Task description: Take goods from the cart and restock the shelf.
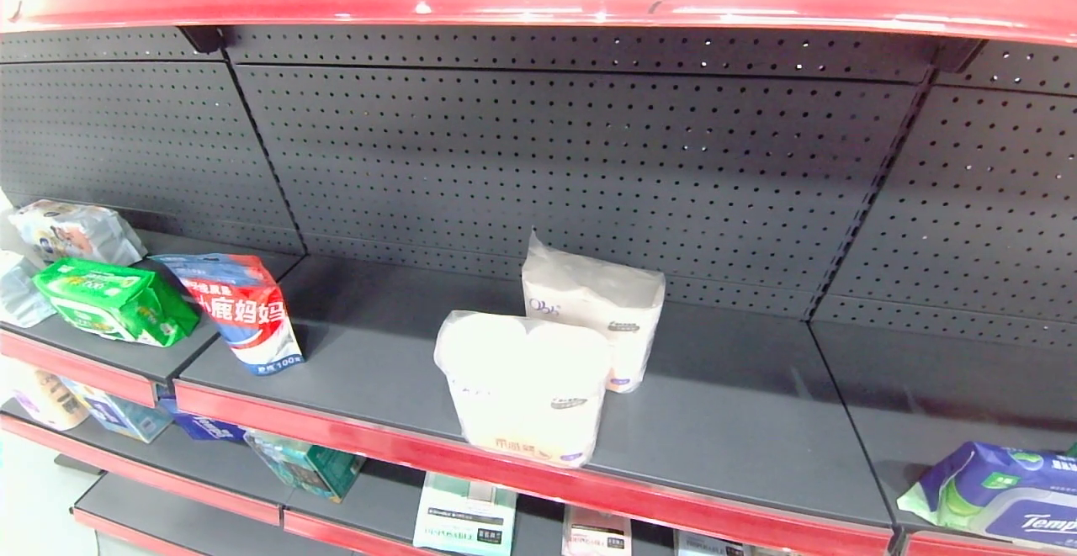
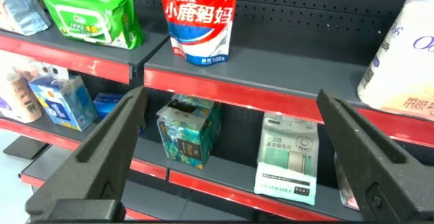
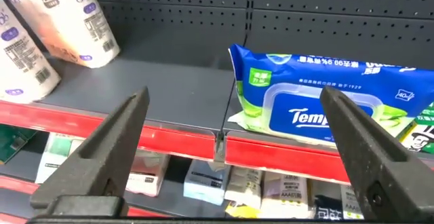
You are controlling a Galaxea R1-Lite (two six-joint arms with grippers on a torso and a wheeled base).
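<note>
The left gripper [image 2: 230, 95] and the right gripper [image 3: 234, 94] were held wide open and empty before the shelf [image 1: 740, 405], two tissue-roll packs [image 1: 526, 388] being stood upright on its middle board, ahead and between the arms.

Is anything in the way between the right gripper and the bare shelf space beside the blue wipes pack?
Nothing visible. The open right gripper faces the shelf edge, and the board between the white tissue packs and the blue wipes pack is bare.
</note>
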